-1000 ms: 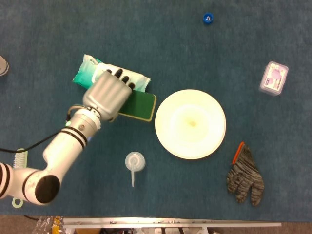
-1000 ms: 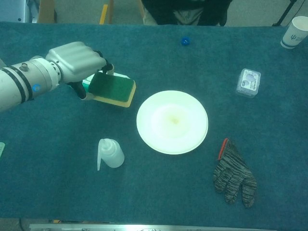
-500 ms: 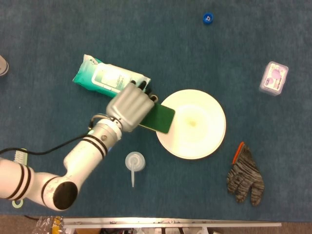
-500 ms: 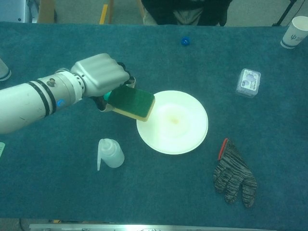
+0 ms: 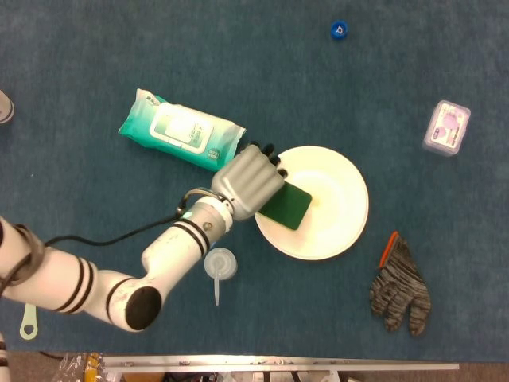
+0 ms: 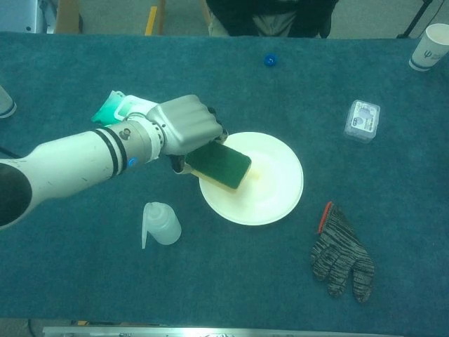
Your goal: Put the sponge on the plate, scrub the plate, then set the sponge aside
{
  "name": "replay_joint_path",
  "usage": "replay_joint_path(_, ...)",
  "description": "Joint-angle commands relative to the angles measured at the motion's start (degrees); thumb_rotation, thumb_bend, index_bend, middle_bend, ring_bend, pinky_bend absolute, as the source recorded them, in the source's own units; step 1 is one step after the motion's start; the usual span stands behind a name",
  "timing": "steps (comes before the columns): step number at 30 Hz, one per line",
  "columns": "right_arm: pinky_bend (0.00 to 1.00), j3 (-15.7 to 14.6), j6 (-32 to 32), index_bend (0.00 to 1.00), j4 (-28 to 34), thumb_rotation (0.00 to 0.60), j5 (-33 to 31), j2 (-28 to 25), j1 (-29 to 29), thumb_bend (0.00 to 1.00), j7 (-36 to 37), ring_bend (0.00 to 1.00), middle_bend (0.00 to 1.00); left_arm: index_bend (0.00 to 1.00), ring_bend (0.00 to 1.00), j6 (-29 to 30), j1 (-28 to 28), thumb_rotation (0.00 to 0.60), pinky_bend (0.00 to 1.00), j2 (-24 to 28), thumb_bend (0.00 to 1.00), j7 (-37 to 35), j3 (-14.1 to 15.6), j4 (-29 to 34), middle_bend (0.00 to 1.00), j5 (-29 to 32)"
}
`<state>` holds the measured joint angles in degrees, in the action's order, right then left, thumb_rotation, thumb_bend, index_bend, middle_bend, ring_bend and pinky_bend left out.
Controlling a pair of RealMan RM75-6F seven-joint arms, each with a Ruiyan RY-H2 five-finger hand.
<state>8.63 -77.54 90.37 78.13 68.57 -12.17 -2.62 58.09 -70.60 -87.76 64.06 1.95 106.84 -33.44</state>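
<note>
The left hand point(image 5: 248, 181) grips the green sponge point(image 5: 287, 205) over the plate point(image 5: 334, 208), apparently just above it; it should lower flat at centre before scrubbing.

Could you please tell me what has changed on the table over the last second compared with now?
The left hand, gripping the green rectangular sponge, carried it from beside the teal wet-wipe pack rightward, so it now sits over the left part of the round white plate. The grip held throughout. The plate, wipe pack, clear squeeze bottle and striped grey glove stayed put.
</note>
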Motion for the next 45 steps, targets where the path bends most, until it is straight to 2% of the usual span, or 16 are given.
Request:
replay_joint_path(1,0.5,0.13,0.06,0.54,-0.09,0.6,-0.2,0.02,-0.09,0.33,-0.07,0.36,0.43,0.37,0.18,-0.36,-0.81,0.522,0.36,-1.39,0.34,0.23,-0.13,-1.33,0.27,0.6)
replay_joint_path(14,0.5,0.7,0.22,0.53,0.61,0.6,-1.42,0.4,-0.55,0.33,-1.44,0.36,0.43,0.37,0.18,0.01,-2.68,0.512,0.36,-5.32,0.34,1.01,0.15,-5.39,0.26,2.58)
replay_joint_path(15,0.5,0.7,0.16,0.52,0.61,0.6,-1.4,0.33,-0.52,0.33,-1.36,0.36,0.43,0.36,0.17,-0.14,-2.87,0.49,0.36,-5.42,0.34,1.2,0.29,-5.56,0.25,3.16)
replay_joint_path(18,0.5,0.72,0.02,0.51,0.59,0.6,-1.29,0.19,-0.5,0.33,-1.16,0.36,0.43,0.31,0.14,-0.65,-3.09,0.376,0.35,-5.41,0.33,0.82,0.33,-5.43,0.21,4.22)
replay_joint_path(22,0.5,0.61,-0.09,0.49,0.53,0.6,-1.11,0.11,-0.44,0.33,-0.89,0.36,0.43,0.16,0.06,-1.06,-3.39,0.289,0.33,-4.91,0.33,0.22,0.4,-4.76,0.12,5.04)
replay_joint_path(24,0.5,0.58,-0.18,0.49,0.6,0.6,-1.0,0.05,-0.42,0.33,-0.82,0.36,0.43,0.12,0.03,-0.71,-3.47,0.271,0.3,-4.53,0.33,0.01,0.44,-4.4,0.1,5.06)
replay_joint_path(28,0.5,0.56,-0.36,0.49,0.72,0.6,-0.74,-0.14,-0.41,0.33,-0.7,0.36,0.43,0.07,0.0,0.43,-3.17,0.261,0.25,-3.36,0.33,-0.7,0.66,-3.29,0.07,4.51)
replay_joint_path(36,0.5,0.42,-0.49,0.49,1.2,0.6,-0.12,-0.37,-0.52,0.33,-0.48,0.36,0.43,0.06,0.0,4.11,-0.74,0.264,0.25,0.71,0.33,-4.0,1.05,-0.66,0.06,1.92)
replay_joint_path(40,0.5,1.43,0.98,0.49,3.35,0.6,-1.4,0.7,-2.28,0.33,-3.98,0.36,0.43,0.06,0.0,6.05,2.31,0.301,0.24,3.84,0.33,-8.58,1.21,-0.09,0.06,-1.39)
replay_joint_path(45,0.5,1.98,1.89,0.49,5.48,0.6,-1.38,0.22,-3.46,0.33,-5.05,0.35,0.43,0.06,0.0,8.65,7.26,0.348,0.24,7.96,0.33,-15.84,1.32,0.05,0.07,-6.49)
